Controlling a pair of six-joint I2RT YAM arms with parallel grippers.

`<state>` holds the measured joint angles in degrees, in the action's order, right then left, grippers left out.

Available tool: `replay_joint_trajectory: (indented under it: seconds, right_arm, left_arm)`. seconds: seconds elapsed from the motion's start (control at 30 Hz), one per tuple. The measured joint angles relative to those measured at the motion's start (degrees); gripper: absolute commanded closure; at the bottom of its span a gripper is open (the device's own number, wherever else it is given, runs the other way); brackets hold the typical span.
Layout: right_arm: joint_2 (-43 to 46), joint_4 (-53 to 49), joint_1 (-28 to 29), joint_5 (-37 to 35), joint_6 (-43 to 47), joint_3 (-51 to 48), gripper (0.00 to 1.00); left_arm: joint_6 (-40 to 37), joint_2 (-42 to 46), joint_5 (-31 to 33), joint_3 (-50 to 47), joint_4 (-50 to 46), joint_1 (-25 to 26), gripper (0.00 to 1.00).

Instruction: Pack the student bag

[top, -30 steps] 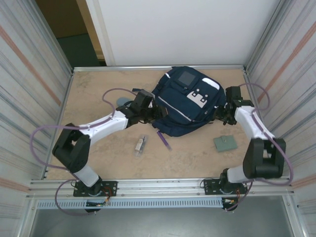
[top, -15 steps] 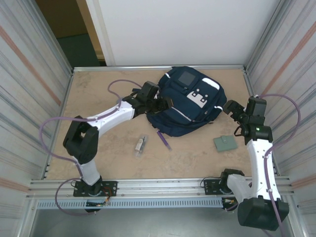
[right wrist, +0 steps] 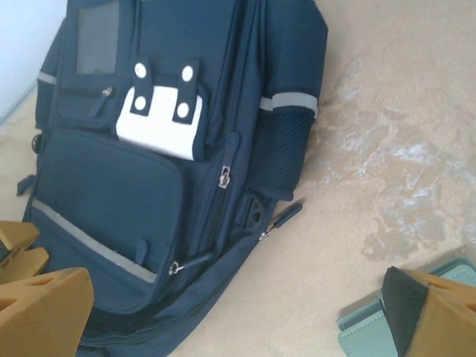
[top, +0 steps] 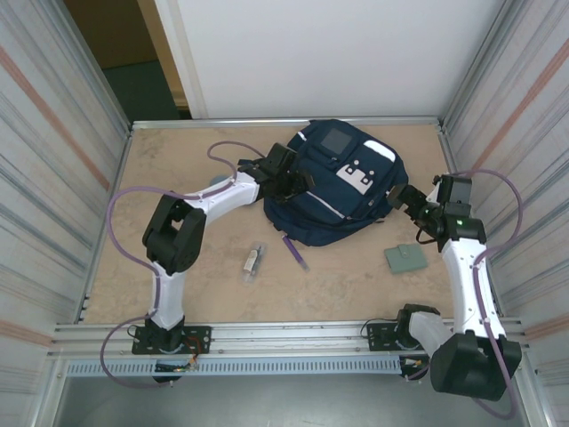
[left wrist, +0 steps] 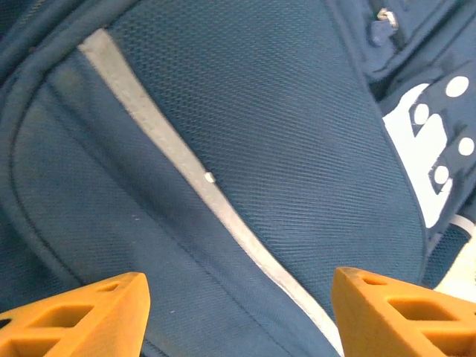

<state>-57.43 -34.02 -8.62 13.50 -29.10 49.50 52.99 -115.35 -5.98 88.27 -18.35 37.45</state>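
Left fingers [left wrist: 82, 312] and right fingers [right wrist: 41, 309] are hanging open, empty; closing here, left fingers are risking bunching student bag [left wrist: 260, 149] fabric.

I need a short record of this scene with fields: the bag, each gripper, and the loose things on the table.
bag: navy backpack, lying front up, far middle of the table
left gripper: open, over the backpack's left side, holding nothing
right gripper: open, right of the backpack, apart from it
loose things: green notebook, purple pen, small clear item, all outside the backpack
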Motion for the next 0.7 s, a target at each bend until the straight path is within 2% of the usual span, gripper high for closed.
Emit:
replay_joint_trajectory:
  seconds: [0.13, 0.27, 0.47, 0.53, 0.7]
  right_arm:
    - [-4.7, -3.0, 1.6, -0.7, 1.4, 2.6, 0.01]
    - [-5.6, -4.0, 4.2, -2.0, 2.8, 3.5, 0.01]
    - [-7.9, -4.2, 7.7, -3.5, 2.9, 3.8, 0.01]
    - [-9.2, -4.2, 8.5, -4.3, 2.9, 4.4, 0.01]
    - [-12.0, -4.2, 9.8, -7.7, 3.6, 5.6, 0.04]
  left_arm:
    - [2.7, 1.3, 3.1, -2.7, -0.3, 0.3, 0.30]
    - [4.1, 2.7, 6.0, -5.5, -1.2, 0.7, 0.30]
    - [3.7, 1.1, 5.6, -3.0, -1.0, 0.4, 0.40]
    - [3.4, -0.3, 5.3, -1.3, -0.7, 0.1, 0.47]
    - [2.5, -2.9, 5.0, -0.2, -0.5, -0.3, 0.78]
